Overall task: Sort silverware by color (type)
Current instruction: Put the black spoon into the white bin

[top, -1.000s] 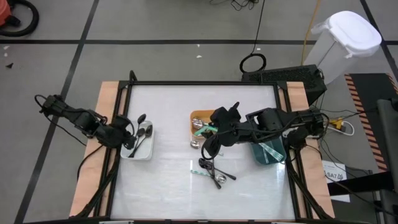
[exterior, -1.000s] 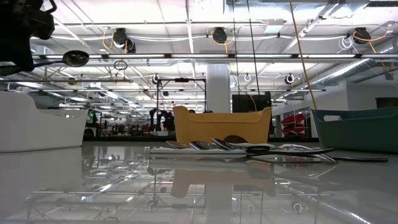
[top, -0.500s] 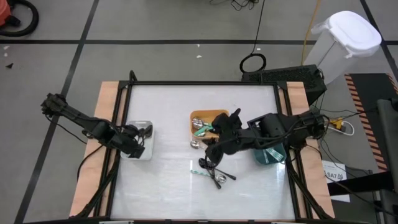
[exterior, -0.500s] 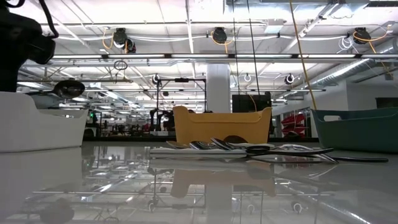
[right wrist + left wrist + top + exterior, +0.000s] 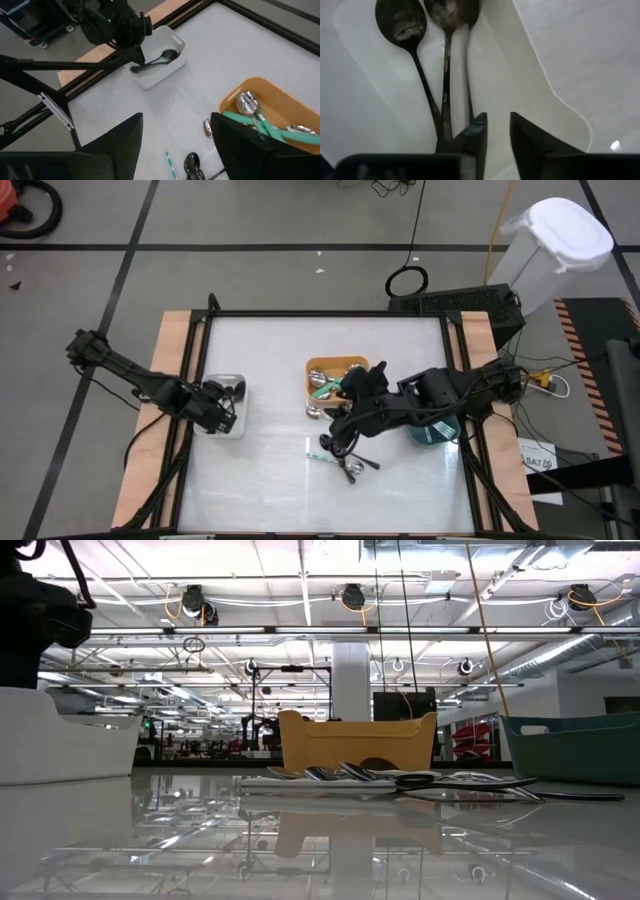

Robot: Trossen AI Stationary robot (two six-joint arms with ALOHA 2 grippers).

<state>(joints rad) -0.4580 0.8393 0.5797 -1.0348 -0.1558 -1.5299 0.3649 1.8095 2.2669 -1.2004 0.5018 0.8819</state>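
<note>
Black spoons (image 5: 415, 55) lie in the white bin (image 5: 236, 425) at the surface's left, under the left end effector (image 5: 496, 131), fingers slightly apart, empty. Right end effector (image 5: 175, 142), partly open, hovers over the loose silverware pile (image 5: 345, 458); the next grasp likely comes there.

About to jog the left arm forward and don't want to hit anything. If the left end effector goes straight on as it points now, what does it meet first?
Likely the black spoons lying in the white bin. The left end effector is open, down inside the bin, one finger already beside their handles. Depth is unclear.
</note>
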